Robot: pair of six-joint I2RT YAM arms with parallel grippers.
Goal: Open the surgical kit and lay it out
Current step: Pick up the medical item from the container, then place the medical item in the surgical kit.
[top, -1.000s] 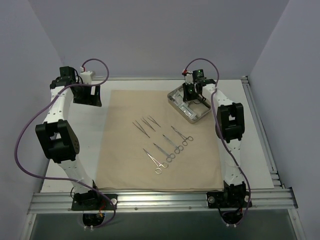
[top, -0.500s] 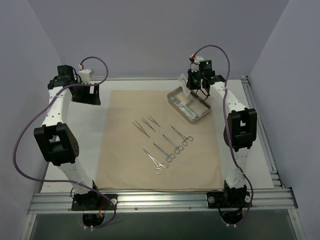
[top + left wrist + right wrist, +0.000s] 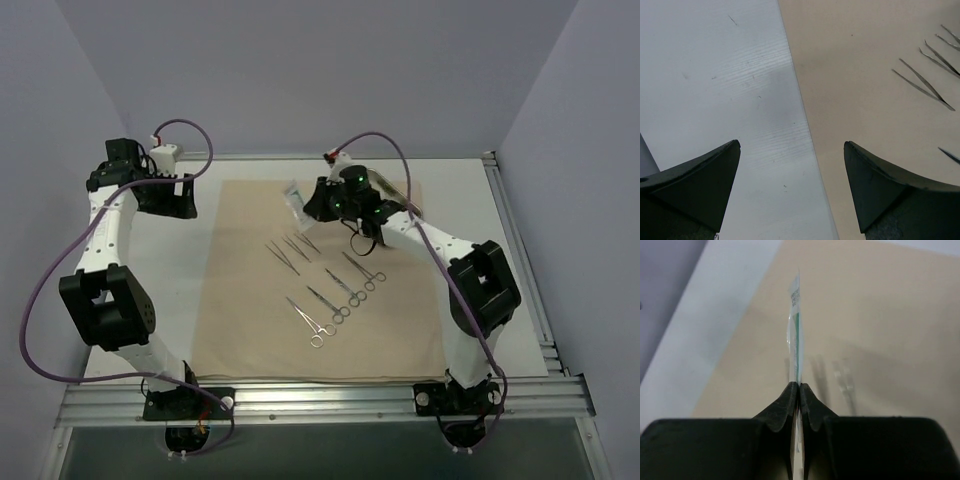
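Note:
The tan cloth (image 3: 250,320) lies spread flat on the table. On it rest three thin tweezers (image 3: 290,248) and four ring-handled instruments (image 3: 340,295). My right gripper (image 3: 312,205) hovers over the back middle of the cloth, shut on a small clear packet (image 3: 293,200). In the right wrist view the packet (image 3: 796,330) stands edge-on, pinched between the fingertips of that gripper (image 3: 799,385). The steel tray is partly hidden behind the right arm. My left gripper (image 3: 178,203) is open at the cloth's back left edge. The left wrist view shows the same gripper (image 3: 792,150) empty, with tweezers (image 3: 925,85) off to the right.
The white table (image 3: 520,300) shows on both sides of the cloth. A metal rail (image 3: 320,395) runs along the near edge, where both arm bases sit. Grey walls close in the left, back and right.
The right arm lifted the packet from the tray at the back right and swung it left, over the back middle of the cloth. The left arm drew slightly left.

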